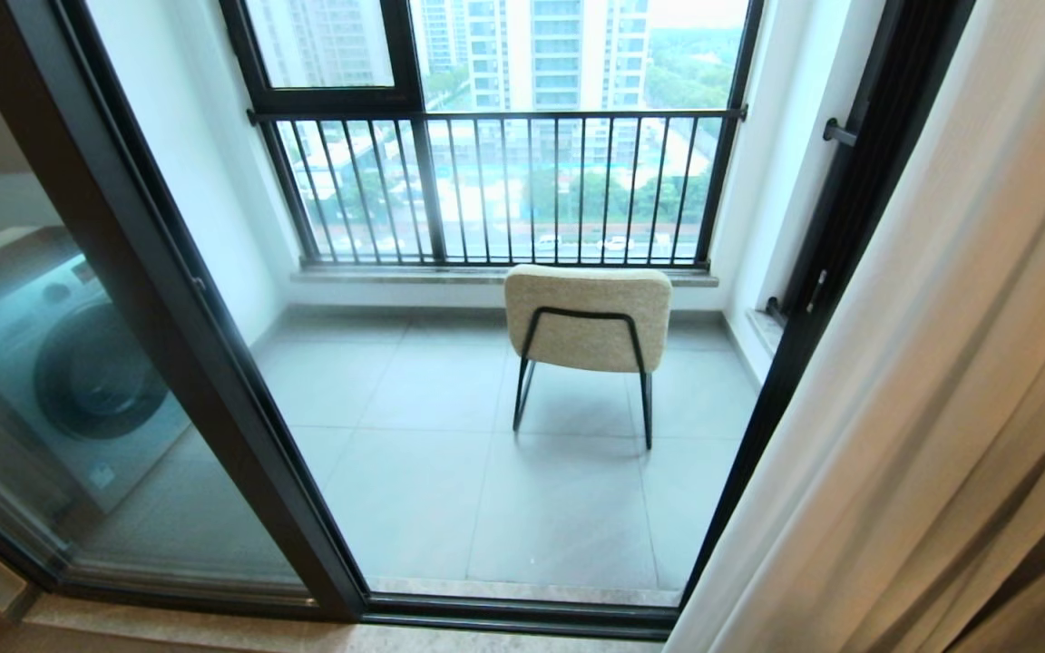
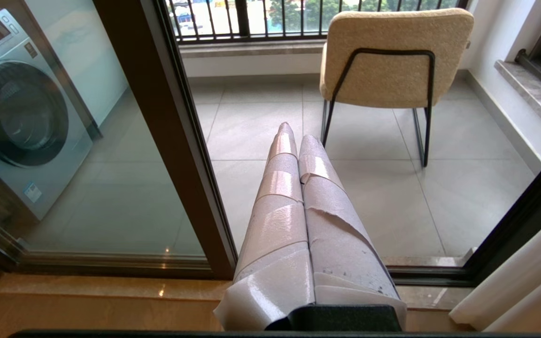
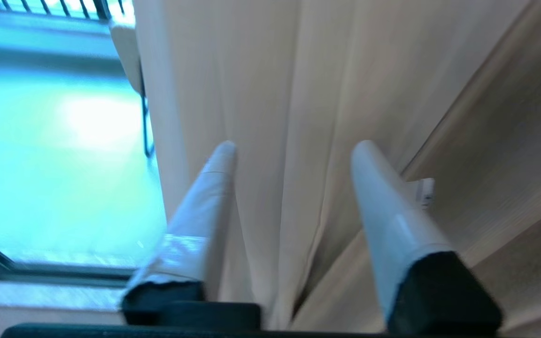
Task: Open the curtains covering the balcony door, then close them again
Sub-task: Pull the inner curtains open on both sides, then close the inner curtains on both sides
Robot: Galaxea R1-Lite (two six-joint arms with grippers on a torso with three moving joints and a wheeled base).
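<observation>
Sheer cream-white pleated curtains (image 1: 894,408) gathered at the right, dark-framed glass balcony door (image 1: 241,435) uncovered; right gripper (image 3: 294,155), jaws apart around a fold, apparently begins the closing pull.

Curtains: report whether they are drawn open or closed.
Open: the curtains hang bunched at the right, leaving the balcony door glass uncovered.
</observation>
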